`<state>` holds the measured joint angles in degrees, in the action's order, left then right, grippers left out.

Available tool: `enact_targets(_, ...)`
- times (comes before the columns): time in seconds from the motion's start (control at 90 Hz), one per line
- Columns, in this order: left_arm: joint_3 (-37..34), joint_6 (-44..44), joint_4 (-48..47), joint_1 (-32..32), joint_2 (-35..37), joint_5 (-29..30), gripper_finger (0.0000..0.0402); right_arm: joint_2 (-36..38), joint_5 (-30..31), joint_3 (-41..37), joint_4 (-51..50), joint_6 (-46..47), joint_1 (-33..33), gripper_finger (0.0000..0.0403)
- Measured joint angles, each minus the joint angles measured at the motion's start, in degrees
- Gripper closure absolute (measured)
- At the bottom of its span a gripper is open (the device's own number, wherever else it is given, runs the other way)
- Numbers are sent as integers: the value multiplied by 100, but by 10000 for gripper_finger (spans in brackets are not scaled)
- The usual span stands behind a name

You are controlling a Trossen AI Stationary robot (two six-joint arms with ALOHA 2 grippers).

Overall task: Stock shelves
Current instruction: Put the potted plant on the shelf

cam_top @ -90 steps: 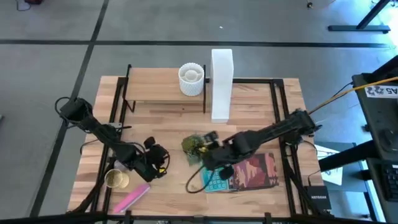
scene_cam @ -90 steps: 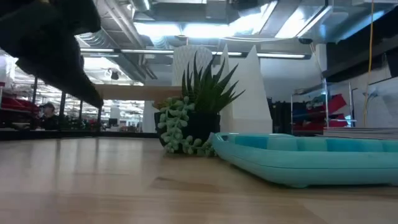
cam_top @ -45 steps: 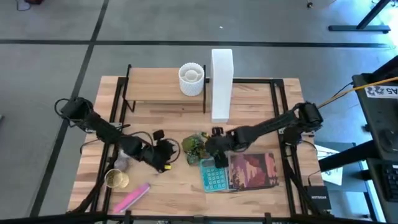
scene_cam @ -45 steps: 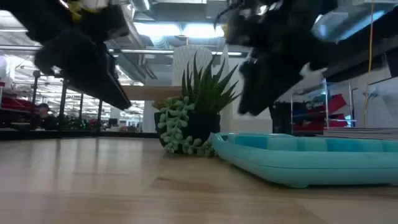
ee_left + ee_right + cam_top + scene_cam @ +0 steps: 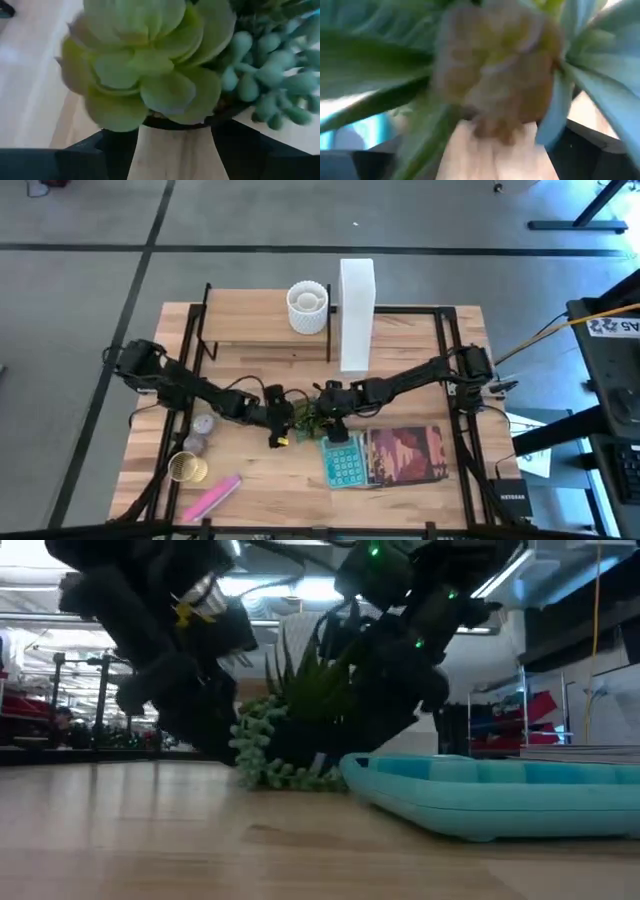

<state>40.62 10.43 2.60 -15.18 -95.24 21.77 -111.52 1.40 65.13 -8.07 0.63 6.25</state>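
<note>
Both grippers, left (image 5: 283, 420) and right (image 5: 327, 412), crowd a potted plant (image 5: 306, 415), hiding its dark pot. Left fingers (image 5: 120, 150) are spread beside the pot; the right fingers' state I cannot tell. The plant has fleshy leaves.

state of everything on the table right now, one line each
plant: upright on the table, both grippers closing in
left gripper: open, fingers either side of the pot
right gripper: open at the plant
shelf: holds a white cup
book: closed, flat
</note>
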Motion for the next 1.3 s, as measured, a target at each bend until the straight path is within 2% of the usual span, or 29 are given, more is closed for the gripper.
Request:
enact_targets(0.222, 131, 53, -504, -201, 111, 404, 168, -149, 208, 387, -52, 36, 21, 151)
enact_targets(0.456, 298, 809, -2025, -476, 504, 940, 168, -182, 306, 1013, -117, -8, -23, 173)
enact_targets(0.556, 298, 1085, -2401, -530, 737, 1049, 168, -345, 292, 1437, -471, -62, -75, 176)
enact_targets(0.833, 298, 1910, -3907, -720, 1779, 1265, 168, -1099, 447, 2978, -1158, -349, -189, 176)
enact_targets(1.033, 311, 2435, -4969, -760, 2505, 1839, 169, -1422, 493, 4104, -1712, -423, -443, 177)
enact_targets(1.3, 316, 2337, -5583, -474, 3319, 2590, 169, -1434, 462, 4641, -1626, -546, -858, 177)
